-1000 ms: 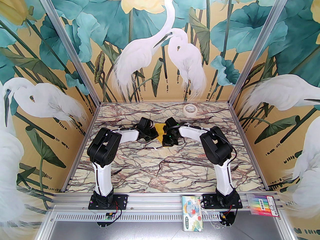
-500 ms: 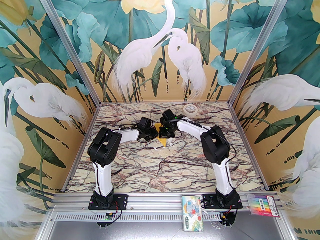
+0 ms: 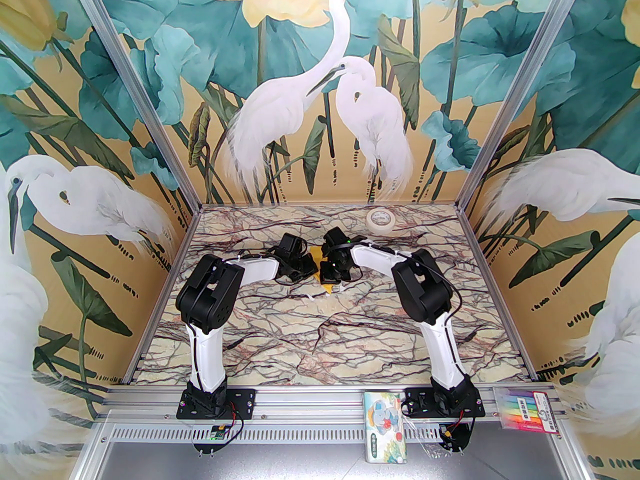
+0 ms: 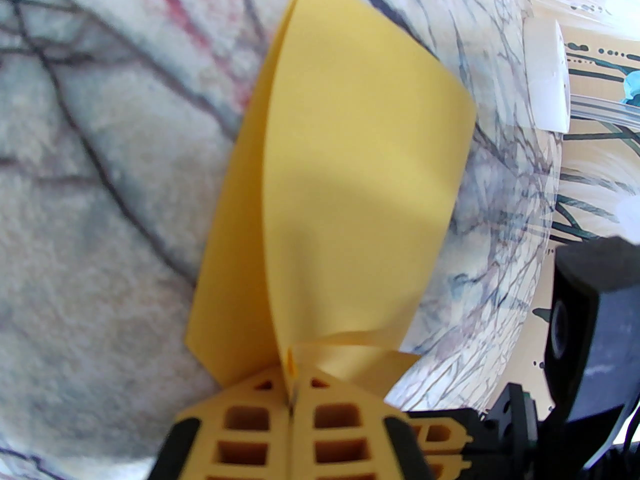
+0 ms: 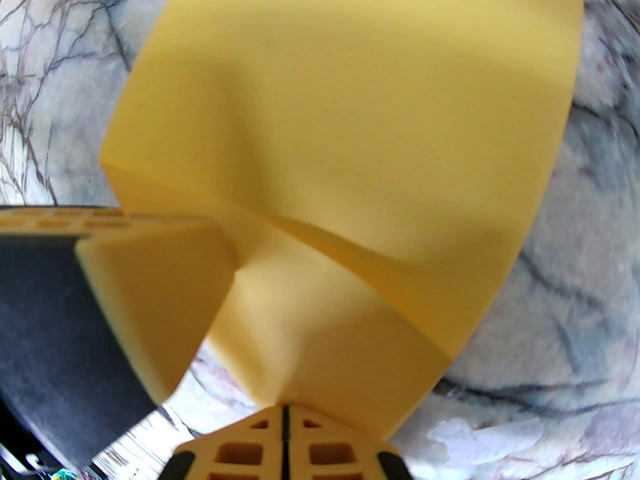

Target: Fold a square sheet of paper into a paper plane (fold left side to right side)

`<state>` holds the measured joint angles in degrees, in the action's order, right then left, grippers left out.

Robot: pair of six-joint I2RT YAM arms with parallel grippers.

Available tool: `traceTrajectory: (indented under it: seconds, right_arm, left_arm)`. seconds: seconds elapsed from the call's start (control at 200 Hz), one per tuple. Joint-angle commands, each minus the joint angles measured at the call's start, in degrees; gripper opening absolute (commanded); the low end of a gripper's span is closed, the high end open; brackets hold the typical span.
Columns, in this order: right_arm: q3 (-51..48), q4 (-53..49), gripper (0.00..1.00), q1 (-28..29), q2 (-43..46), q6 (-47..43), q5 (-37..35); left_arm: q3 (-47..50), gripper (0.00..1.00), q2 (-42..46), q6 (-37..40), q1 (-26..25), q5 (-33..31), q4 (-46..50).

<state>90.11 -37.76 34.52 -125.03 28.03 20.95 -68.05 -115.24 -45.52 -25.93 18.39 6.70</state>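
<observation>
The square sheet of paper [image 3: 315,254] is bright yellow and sits mid-table between both grippers, curled over on itself with no paper plane shape. In the left wrist view the sheet [image 4: 350,168] is doubled into two loose layers. My left gripper [image 4: 290,383] is shut on the near corners of both. In the right wrist view the sheet [image 5: 375,118] bulges upward with a soft crease. My right gripper [image 5: 285,418] is shut on its near edge, with a left finger [image 5: 150,293] close beside it. From above, the left gripper [image 3: 306,269] and right gripper [image 3: 331,282] almost touch.
A cream tape roll [image 3: 380,219] lies at the back of the marble tabletop [image 3: 320,338], right of centre. A tissue pack [image 3: 386,425] and a marker pack [image 3: 527,410] rest on the front rail. Painted walls close in three sides.
The right arm swung left and a little back, carrying its edge of the paper toward the left gripper; the sheet has curled over. The left arm stayed still.
</observation>
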Motion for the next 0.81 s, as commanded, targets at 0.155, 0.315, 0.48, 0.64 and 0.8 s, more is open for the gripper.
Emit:
traceTrajectory:
  seconds: [0.155,0.315,0.48,0.64,0.8]
  right_arm:
    - [-6.85,-2.78,0.07,0.37,3.93,-0.60,-0.86]
    - [-8.35,-2.72,0.07,0.37,5.49,-0.42,-1.00]
    - [-10.16,-2.39,0.07,0.80,6.53,-0.08,-0.82]
    - [-12.52,-2.23,0.06,1.16,8.08,0.04,-0.99]
    - [-13.93,-2.17,0.06,1.20,9.46,-0.15,-1.41]
  left_arm:
    - [-1.65,0.00,-1.83,-0.63,-0.08,-1.24,1.92]
    - [-1.69,0.00,-2.00,-0.69,-0.08,-1.27,2.09]
    - [-1.73,0.00,-2.01,-0.71,-0.08,-1.23,2.21]
    - [-1.82,0.00,-2.01,-0.63,-0.08,-1.32,2.18]
    - [-1.74,0.00,-1.92,-0.45,-0.08,-1.30,2.31]
